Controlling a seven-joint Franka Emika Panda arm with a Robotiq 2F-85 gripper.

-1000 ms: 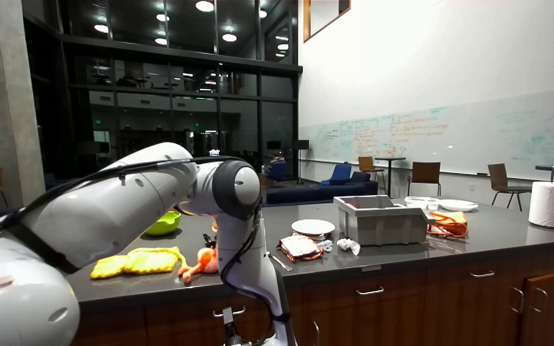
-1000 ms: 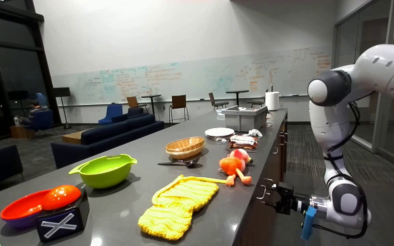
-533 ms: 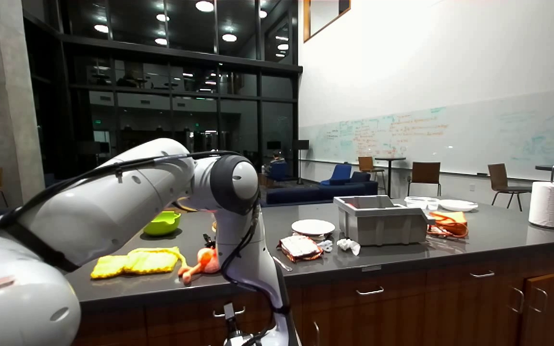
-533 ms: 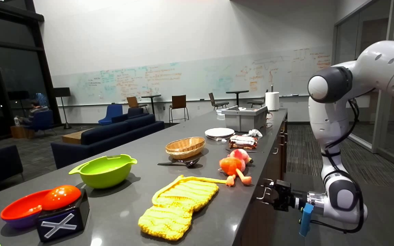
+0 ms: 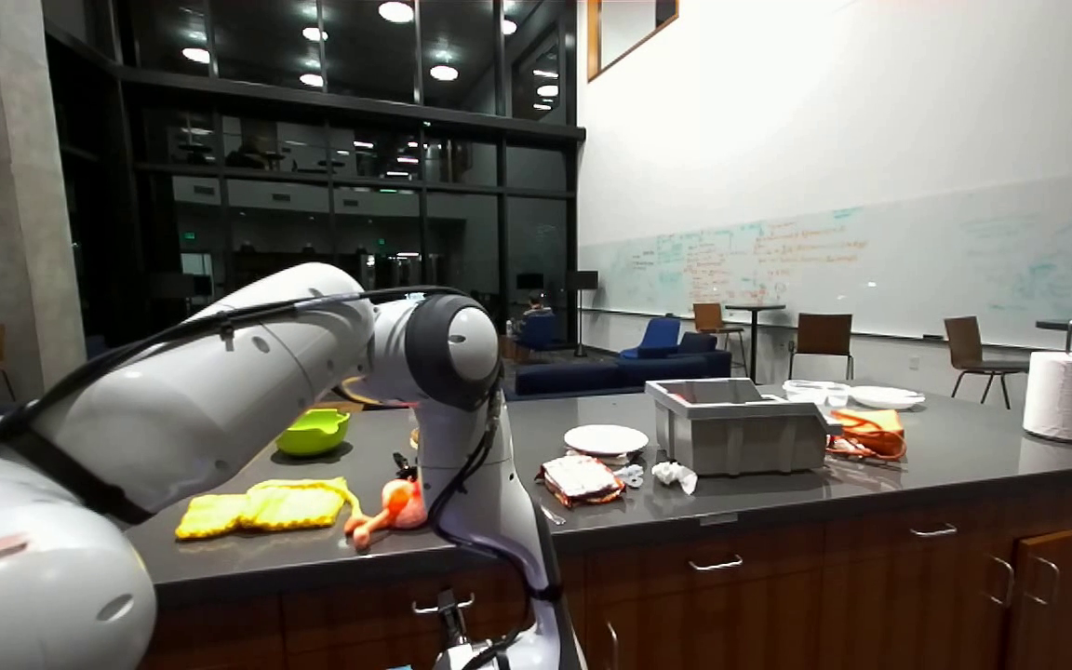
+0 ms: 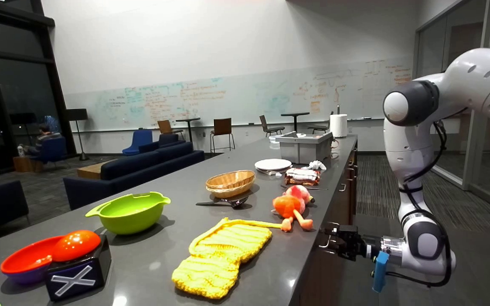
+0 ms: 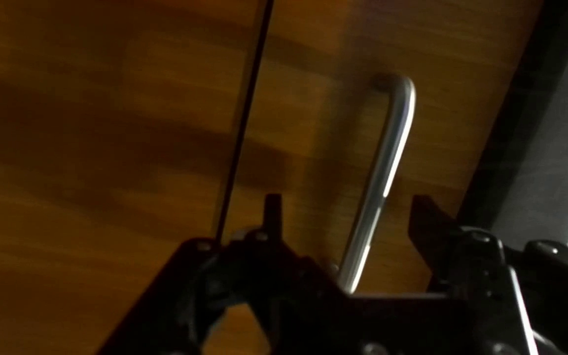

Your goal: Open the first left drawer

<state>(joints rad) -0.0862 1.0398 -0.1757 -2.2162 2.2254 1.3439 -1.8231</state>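
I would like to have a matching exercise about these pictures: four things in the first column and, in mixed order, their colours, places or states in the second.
Things:
1. gripper
2. drawer handle
3. cloth
4. paper roll

Colour, place or state:
A. yellow
B. upright on the counter
C. open, jaws apart
D. silver

Right pairs: 1-C; 2-D; 3-A; 4-B
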